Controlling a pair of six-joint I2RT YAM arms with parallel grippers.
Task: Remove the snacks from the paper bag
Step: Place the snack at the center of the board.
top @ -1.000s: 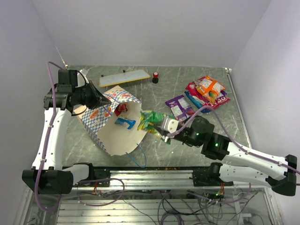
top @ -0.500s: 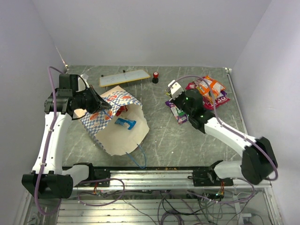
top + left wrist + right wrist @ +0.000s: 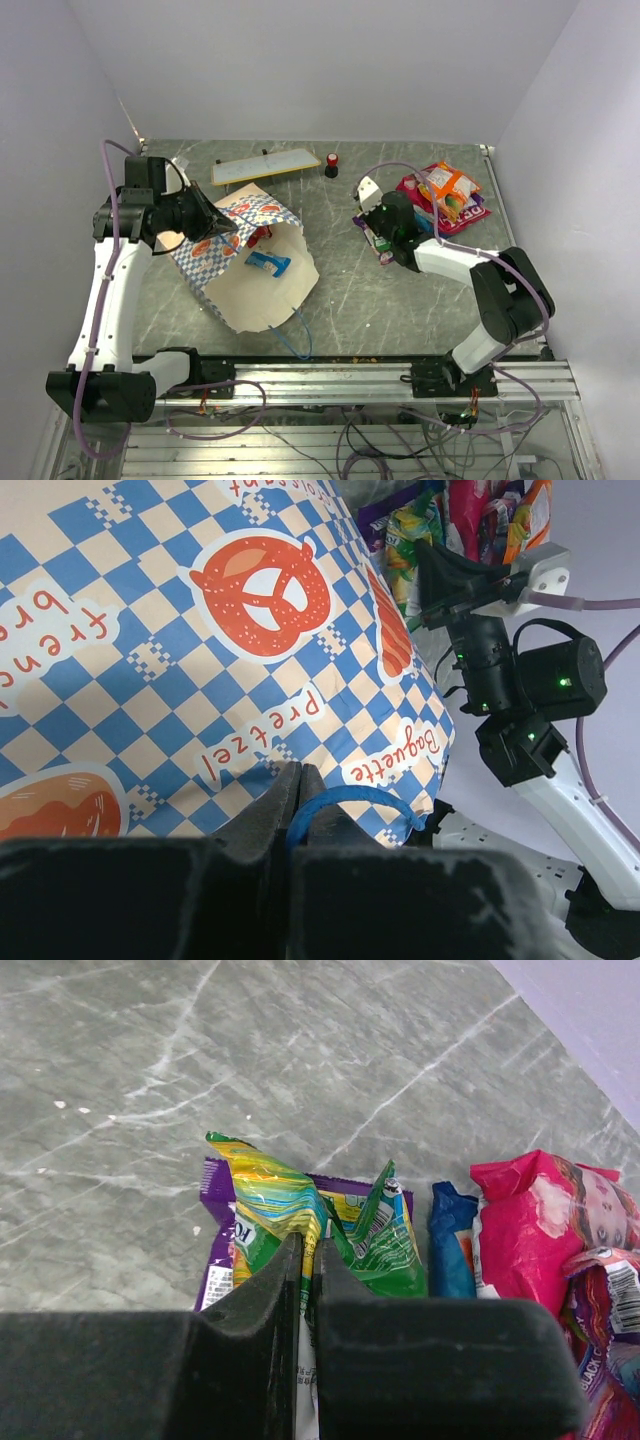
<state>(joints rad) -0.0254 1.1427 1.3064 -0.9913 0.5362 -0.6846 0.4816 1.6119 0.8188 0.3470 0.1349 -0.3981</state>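
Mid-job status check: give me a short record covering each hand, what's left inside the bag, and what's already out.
left hand: shut on the blue cord handle of the paper bag, which lies on its side
right hand: shut on the green packet, above the purple packet
inside bag: blue packet, small red wrapper
already out: magenta packet, orange packet, piled at far right
task: not finished

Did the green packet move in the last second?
Yes. Held in the jaws of the right gripper, the green packet went from the paper bag mouth rightward and back, over the purple packet.
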